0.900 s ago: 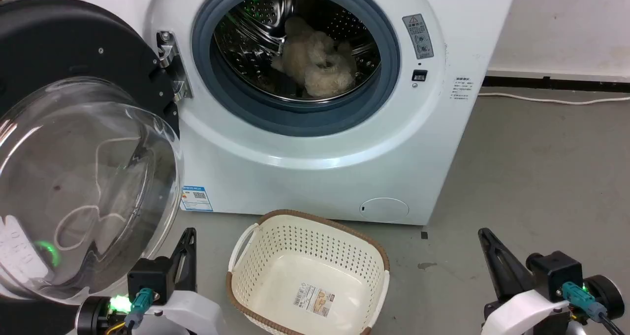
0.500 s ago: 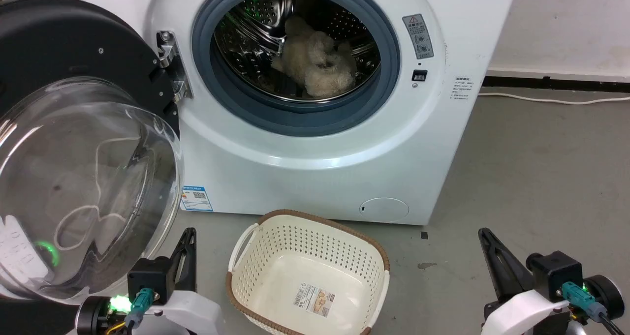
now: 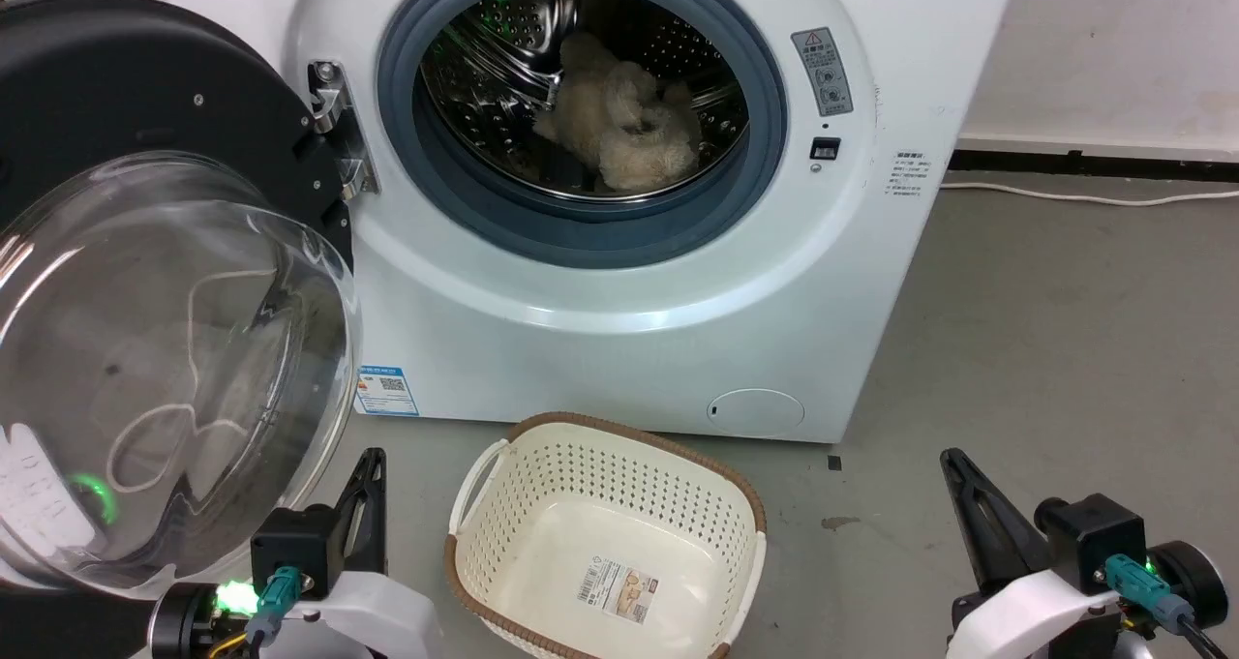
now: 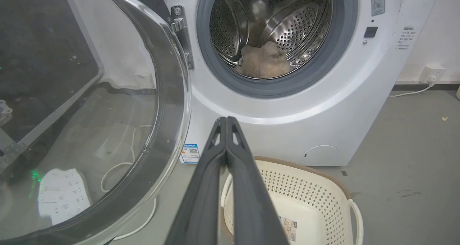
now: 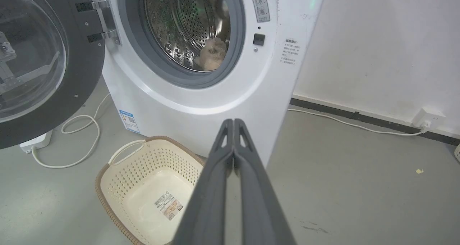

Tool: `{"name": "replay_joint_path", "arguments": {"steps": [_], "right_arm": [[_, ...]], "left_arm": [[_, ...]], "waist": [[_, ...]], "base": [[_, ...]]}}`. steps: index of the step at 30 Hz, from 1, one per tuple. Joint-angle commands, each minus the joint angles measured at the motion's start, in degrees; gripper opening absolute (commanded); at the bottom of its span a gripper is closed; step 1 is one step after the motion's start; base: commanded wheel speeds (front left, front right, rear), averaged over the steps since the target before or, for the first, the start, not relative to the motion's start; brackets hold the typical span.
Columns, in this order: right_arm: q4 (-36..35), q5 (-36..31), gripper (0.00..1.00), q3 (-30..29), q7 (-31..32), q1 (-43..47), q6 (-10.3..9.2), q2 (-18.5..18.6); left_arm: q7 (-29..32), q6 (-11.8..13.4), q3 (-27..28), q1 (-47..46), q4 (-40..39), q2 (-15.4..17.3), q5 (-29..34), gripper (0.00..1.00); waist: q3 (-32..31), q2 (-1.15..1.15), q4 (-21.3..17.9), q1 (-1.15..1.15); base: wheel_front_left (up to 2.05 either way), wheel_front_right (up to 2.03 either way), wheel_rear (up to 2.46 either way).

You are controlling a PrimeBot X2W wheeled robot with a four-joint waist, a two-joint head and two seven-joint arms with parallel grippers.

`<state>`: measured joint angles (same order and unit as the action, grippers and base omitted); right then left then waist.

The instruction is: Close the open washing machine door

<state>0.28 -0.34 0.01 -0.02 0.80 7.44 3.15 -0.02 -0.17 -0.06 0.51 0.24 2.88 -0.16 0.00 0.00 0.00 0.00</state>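
The white washing machine [image 3: 629, 349] stands ahead with its round port uncovered, and a beige fluffy item [image 3: 624, 117] lies in the steel drum. The washing machine door [image 3: 145, 88] is swung wide open to the left on its metal hinge [image 3: 334, 127]; its glass bowl [image 3: 174, 369] bulges toward me. My left gripper [image 3: 373, 458] is shut and empty, low beside the door's glass [image 4: 90, 130], not touching it. My right gripper [image 3: 951, 458] is shut and empty at the lower right, well away from the machine. In the wrist views the left fingers [image 4: 227, 119] and right fingers [image 5: 230, 122] meet at their tips.
A cream perforated basket [image 3: 503, 543] sits on the grey floor right in front of the machine, between my arms. A white power strip [image 5: 36, 142] and a looped cable [image 5: 79, 130] lie under the open door. A wall with a socket [image 5: 426, 119] is to the right.
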Motion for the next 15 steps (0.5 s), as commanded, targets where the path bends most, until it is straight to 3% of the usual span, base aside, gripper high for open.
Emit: {"name": "replay_joint_path", "arguments": {"steps": [1, 14, 15], "right_arm": [[-0.3, 0.3, 0.00, 0.0, 0.0, -0.8, 0.05, -0.3], [0.0, 0.0, 0.00, 0.0, 0.0, 0.0, -0.01, 0.0], [0.0, 0.0, 1.00, 0.0, 0.0, 0.0, -0.01, 0.0]], "left_arm": [[0.0, 0.2, 0.1, -0.5, -0.2, 0.0, 0.2, 0.00], [0.0, 0.0, 0.0, 0.0, 0.1, 0.0, 0.0, 0.00], [0.0, 0.0, 0.0, 0.0, 0.1, 0.0, 0.0, 1.00]], "waist": [[0.0, 0.00, 0.0, 0.00], [0.0, 0.00, 0.0, 0.00], [0.0, 0.00, 0.0, 0.00]], "base": [[0.00, 0.00, 0.00], [0.00, 0.00, 0.00], [0.00, 0.00, 0.00]]}}
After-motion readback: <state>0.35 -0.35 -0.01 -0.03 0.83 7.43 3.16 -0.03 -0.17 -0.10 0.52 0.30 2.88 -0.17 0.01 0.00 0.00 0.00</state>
